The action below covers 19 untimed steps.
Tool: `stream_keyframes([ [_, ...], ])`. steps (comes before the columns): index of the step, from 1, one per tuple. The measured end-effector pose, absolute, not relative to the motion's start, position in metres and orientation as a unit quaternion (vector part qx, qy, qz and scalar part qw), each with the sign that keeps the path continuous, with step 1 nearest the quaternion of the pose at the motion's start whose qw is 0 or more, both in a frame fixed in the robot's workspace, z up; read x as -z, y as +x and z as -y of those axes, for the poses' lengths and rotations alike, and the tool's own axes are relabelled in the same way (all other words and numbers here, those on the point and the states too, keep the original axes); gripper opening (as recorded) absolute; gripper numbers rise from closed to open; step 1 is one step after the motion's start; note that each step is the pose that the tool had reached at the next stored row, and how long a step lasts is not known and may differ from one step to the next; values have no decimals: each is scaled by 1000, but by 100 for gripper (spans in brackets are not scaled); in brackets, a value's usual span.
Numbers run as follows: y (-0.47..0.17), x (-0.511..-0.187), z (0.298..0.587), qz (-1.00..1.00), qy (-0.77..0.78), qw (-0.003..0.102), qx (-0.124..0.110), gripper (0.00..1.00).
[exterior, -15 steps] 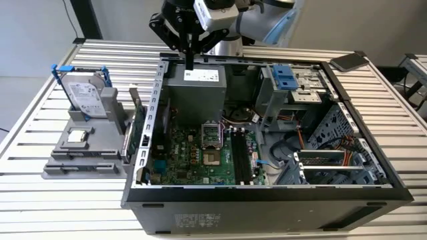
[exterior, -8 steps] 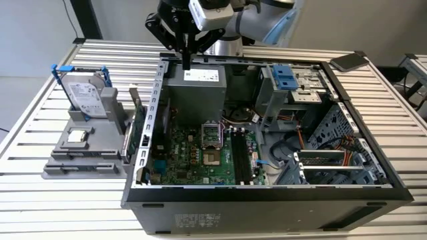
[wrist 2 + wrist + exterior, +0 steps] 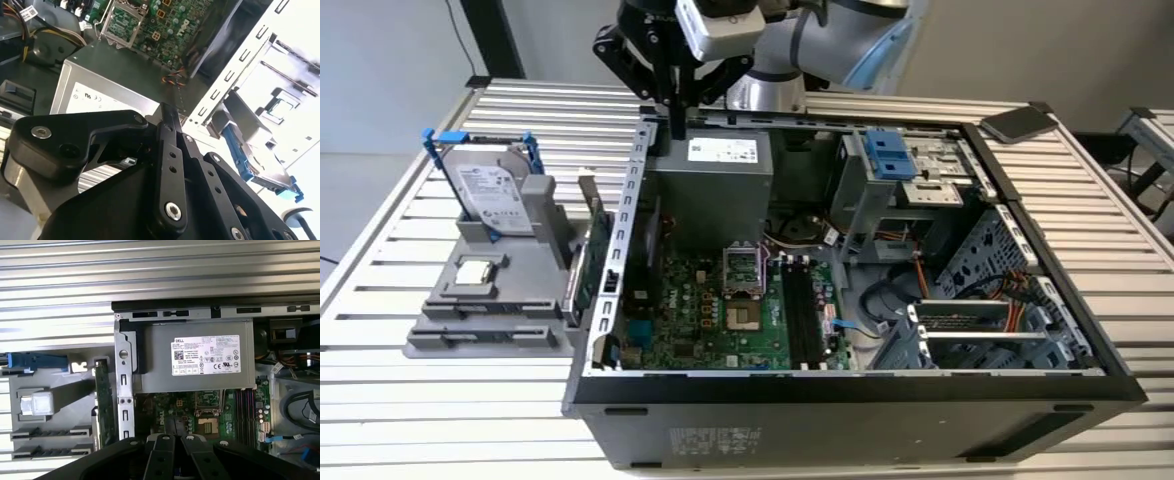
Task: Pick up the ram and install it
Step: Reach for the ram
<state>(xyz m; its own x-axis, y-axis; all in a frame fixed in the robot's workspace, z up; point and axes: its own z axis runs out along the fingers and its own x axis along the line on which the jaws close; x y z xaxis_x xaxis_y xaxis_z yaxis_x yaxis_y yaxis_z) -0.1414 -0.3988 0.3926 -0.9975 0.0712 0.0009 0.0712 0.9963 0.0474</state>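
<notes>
My hand [image 3: 678, 126] hangs with fingers pressed together, gripping nothing, above the power supply [image 3: 714, 185]; dropping carelessly, I could strike the case wall [image 3: 635, 200].

I see the table [image 3: 400, 400] as ribbed bare metal with a dull sheen, the power supply [image 3: 160, 360] as smooth matt gray metal (white paper label [image 3: 205, 356] stuck on). My gripper [image 3: 678, 125] has matt black links [image 3: 167, 165], screws [image 3: 173, 210] shiny.

Open computer case [image 3: 854, 385] on surface [image 3: 400, 400]. Fixture [image 3: 487, 335] holding upright hard drive [image 3: 494, 190] at exterior view's left of case; expansion card [image 3: 594, 265] standing between. Inside case: power supply [image 3: 714, 185] at far end, motherboard [image 3: 707, 320] nearer. Claw [image 3: 678, 125] above case's far edge, by power supply.
</notes>
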Motion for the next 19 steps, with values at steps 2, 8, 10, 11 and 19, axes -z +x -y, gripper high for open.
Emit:
stream_keyframes([
  [2,-145,-393,399,-999,36,0,-24,0],
  [8,-156,-393,399,-999,36,0,-24,0],
  [10,-159,-393,399,-999,36,0,-24,0],
  [11,-161,-393,399,-999,36,0,-24,0],
  [19,-174,-393,399,-999,36,0,-24,0],
])
